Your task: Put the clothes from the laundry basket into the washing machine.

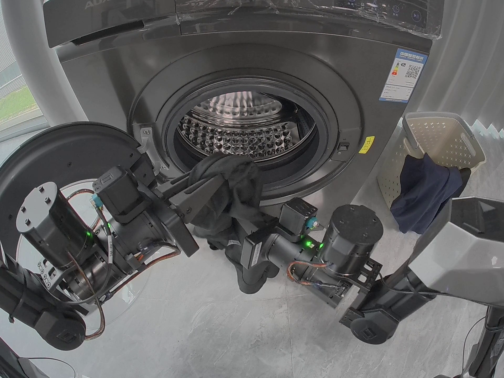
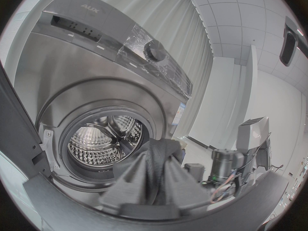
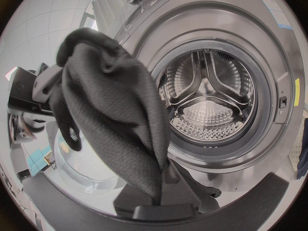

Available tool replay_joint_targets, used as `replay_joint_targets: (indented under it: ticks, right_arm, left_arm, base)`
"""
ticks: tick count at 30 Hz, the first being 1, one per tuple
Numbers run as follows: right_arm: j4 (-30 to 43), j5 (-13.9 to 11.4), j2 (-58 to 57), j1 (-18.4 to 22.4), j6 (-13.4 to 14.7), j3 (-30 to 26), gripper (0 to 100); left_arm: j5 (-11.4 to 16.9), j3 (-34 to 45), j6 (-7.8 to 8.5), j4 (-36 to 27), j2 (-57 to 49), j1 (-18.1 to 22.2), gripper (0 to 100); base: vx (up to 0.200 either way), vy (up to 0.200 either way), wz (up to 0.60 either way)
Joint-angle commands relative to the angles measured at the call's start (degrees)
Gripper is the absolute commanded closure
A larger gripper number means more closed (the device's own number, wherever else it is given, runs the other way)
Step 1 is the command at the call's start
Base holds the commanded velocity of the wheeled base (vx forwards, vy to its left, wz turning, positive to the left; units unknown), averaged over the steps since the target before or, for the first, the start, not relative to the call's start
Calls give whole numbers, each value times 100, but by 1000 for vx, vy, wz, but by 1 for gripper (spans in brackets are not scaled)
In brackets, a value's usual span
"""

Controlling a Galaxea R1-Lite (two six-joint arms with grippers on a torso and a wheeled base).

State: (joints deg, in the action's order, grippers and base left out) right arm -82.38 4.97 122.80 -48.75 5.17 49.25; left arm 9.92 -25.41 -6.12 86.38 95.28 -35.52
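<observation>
I have my left gripper (image 2: 156, 159) and right gripper (image 3: 158, 180) both clamped on the black knit garment (image 1: 239, 185), just before the grey front-loading washing machine (image 1: 325, 59).

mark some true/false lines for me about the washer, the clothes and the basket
1. The washer has its door open. True.
2. Clothes already lie in the drum. False: the drum is empty.
3. The left tool and the right tool both grip the dark garment in front of the opening. True.
4. The basket stands left of the washer. False: it stands on the right.
5. A navy garment hangs over the basket's rim. True.
</observation>
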Motion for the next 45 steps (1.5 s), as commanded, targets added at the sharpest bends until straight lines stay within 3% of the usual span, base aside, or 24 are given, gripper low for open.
replay_joint_targets:
  ticks: [1, 6, 10, 18, 28, 45]
  right_arm:
    - [-6, 12, -634, -275, 46, -662, 100]
    - [12, 21, -1091, -196, 81, -873, 100]
    - [65, 153, -1504, 103, 186, -882, 100]
    - [82, 171, -1627, 560, 195, -829, 100]
    - [109, 302, -1733, 480, 195, -654, 100]
    - [179, 285, -1988, 410, 195, -654, 100]
  left_arm:
    - [-43, -105, -38, 19, 324, 177, 0]
    - [-61, -87, -38, 80, 509, 274, 0]
    - [-78, -70, -38, 168, 737, 397, 0]
    - [1, 97, -38, 186, 887, 608, 0]
    - [141, 633, 23, 195, 1485, 564, 0]
    - [133, 97, 49, 204, 2724, 634, 0]
  base:
    - [0, 0, 0]
    - [0, 0, 0]
    - [0, 0, 0]
    - [0, 0, 0]
    - [0, 0, 0]
    - [0, 0, 0]
